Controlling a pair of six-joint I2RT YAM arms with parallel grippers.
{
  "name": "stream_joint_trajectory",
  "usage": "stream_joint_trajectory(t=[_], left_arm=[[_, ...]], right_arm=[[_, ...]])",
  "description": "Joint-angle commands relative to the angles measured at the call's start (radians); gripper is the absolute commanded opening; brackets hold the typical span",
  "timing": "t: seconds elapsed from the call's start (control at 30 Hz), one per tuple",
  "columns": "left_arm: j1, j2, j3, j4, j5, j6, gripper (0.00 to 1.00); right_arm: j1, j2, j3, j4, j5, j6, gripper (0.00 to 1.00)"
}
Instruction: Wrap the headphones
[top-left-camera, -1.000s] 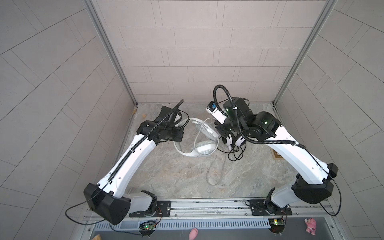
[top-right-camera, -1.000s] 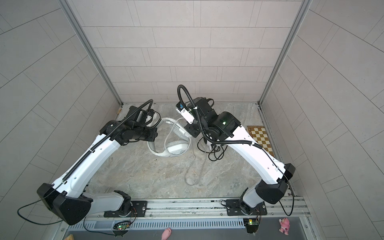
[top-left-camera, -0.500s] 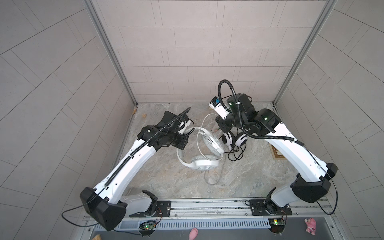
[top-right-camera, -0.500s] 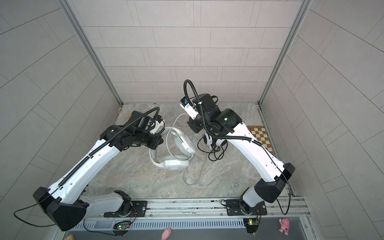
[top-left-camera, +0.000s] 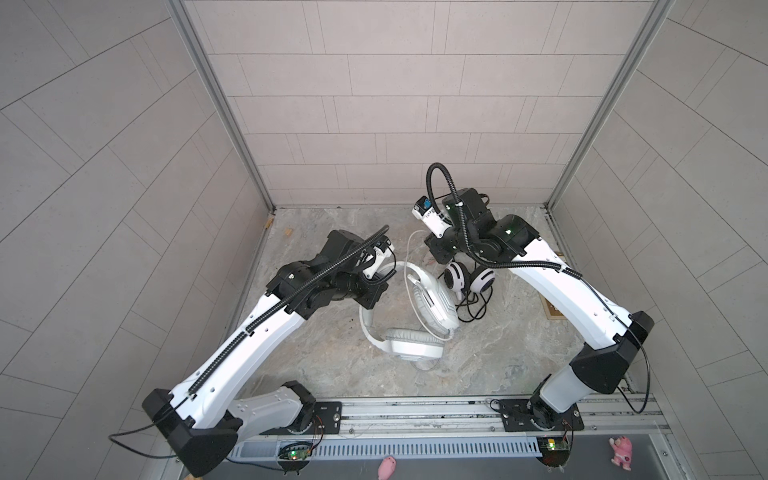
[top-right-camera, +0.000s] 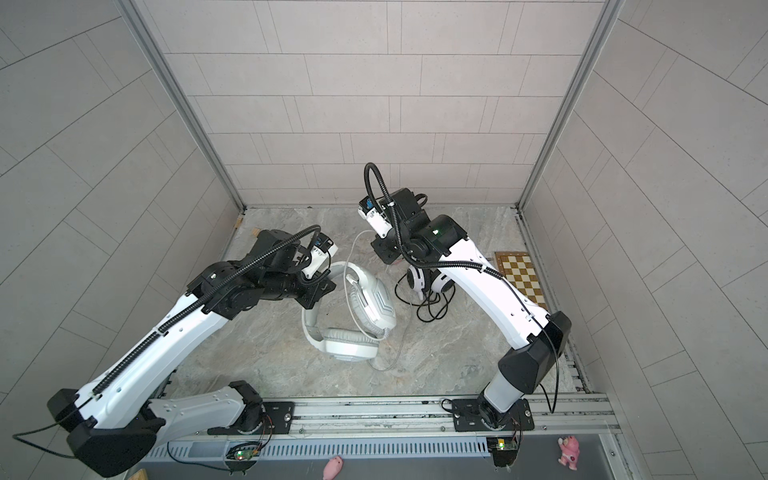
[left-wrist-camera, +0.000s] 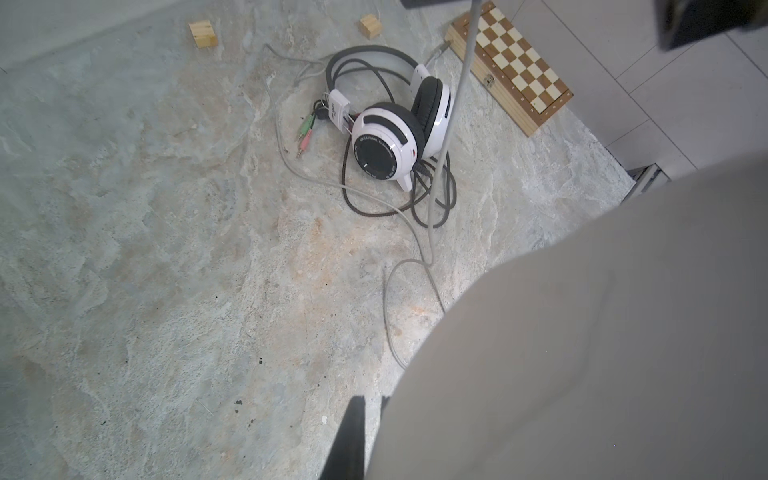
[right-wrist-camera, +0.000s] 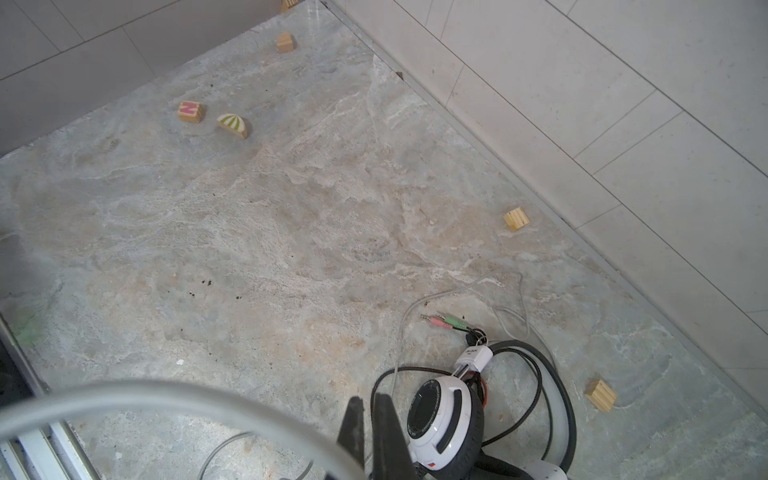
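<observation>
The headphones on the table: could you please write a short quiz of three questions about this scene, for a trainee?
1. True or false: the black-and-white over-ear headset with the black cord lies on the marble-patterned table, gripped by no end effector.
2. What does the left end effector grip? A: the headband of the all-white over-ear headset. B: a chessboard. C: a wooden block.
3. Complete: the right end effector pinches the white headset's thin grey ___.
Key: 1 true; 2 A; 3 cable.
</observation>
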Motion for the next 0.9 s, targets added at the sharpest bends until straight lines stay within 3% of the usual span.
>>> stream_joint_trajectory(t=[0.0,0.37,0.53,0.87], left_arm=[[-0.004,-0.056,0.007,0.080,0.011,-0.031,0.00],[-0.002,-0.107,0.012,0.220,0.021,-0.148,0.00],[-0.001,-0.105,0.056,0.270,-0.004,-0.222,0.00],[0.002,-0.034,0.237,0.226,-0.031,-0.339,0.00]], right_arm=[[-0.026,-0.015,-0.042,0.047,-0.001,0.024,0.00],[-0.056,-0.093,-0.265,0.243,-0.121,0.093,0.00],[-0.057,-0.163,-0.458,0.484,-0.284,0.211,0.02],[-0.043,-0.137,-0.683,0.979,-0.432,0.487,0.06]])
